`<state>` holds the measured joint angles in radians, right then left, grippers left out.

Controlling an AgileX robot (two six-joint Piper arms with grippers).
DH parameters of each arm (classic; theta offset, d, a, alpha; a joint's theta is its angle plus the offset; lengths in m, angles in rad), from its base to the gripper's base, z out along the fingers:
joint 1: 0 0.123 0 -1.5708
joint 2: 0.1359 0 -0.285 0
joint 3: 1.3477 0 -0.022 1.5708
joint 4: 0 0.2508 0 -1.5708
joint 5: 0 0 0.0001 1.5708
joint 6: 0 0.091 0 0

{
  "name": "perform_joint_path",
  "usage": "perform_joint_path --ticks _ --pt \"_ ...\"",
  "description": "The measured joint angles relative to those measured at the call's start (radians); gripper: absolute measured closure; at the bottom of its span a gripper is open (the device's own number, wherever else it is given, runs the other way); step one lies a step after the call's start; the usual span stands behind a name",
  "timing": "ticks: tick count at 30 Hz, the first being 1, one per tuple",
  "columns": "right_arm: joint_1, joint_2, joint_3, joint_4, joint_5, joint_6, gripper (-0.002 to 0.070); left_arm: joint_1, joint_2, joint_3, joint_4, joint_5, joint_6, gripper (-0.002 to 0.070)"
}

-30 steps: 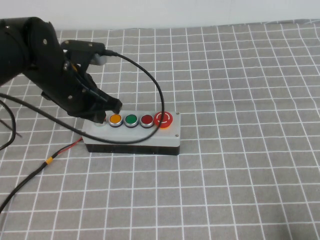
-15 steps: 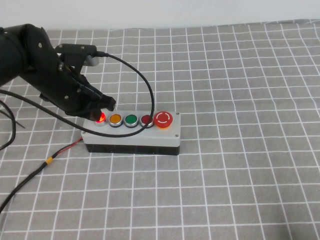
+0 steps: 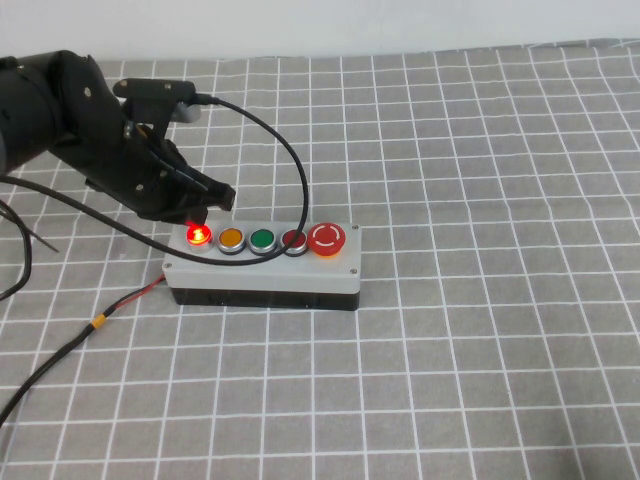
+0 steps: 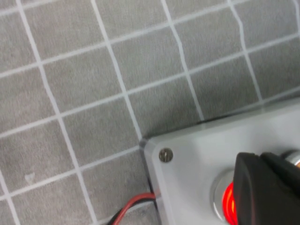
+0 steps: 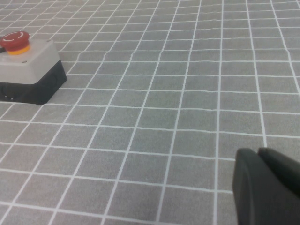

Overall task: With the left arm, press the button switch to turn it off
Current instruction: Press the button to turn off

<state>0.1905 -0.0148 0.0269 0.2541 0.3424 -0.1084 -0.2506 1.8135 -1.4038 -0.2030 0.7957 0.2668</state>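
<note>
Five buttons in a row atop a grey box (image 3: 262, 270) on the checked table (image 3: 480, 350): at the left end, the button switch (image 3: 199, 235), glowing red, then orange (image 3: 231, 239), green (image 3: 262, 239), dark red (image 3: 294, 240) and a large red mushroom button (image 3: 327, 238). Just above and behind the button switch, apart from it, the left pincer (image 3: 218, 196), fingers pressed together. Out of the high view, low over bare table, the right pincer (image 5: 267, 185), fingers likewise together.

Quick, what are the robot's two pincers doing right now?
Left pincer: shut, holding nothing, just above the glowing button switch.
Right pincer: shut, holding nothing, over the cloth.
</note>
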Motion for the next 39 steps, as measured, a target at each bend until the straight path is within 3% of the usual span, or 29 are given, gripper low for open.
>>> perform_joint_path --ticks 12,26,39 --pt "0.000 0.000 0.000 0.000 0.000 0.000 0.0692 0.000 0.014 -0.018 -0.002 -0.002 0.000 0.0678" --pt "0.000 0.000 0.000 0.000 0.000 0.000 0.0692 0.000 0.027 -0.138 0.031 0.232 0.000 0.0678" --pt "0.000 0.000 0.000 0.000 0.000 0.000 0.0692 0.000 0.064 -0.142 0.051 0.252 -0.002 0.0679"
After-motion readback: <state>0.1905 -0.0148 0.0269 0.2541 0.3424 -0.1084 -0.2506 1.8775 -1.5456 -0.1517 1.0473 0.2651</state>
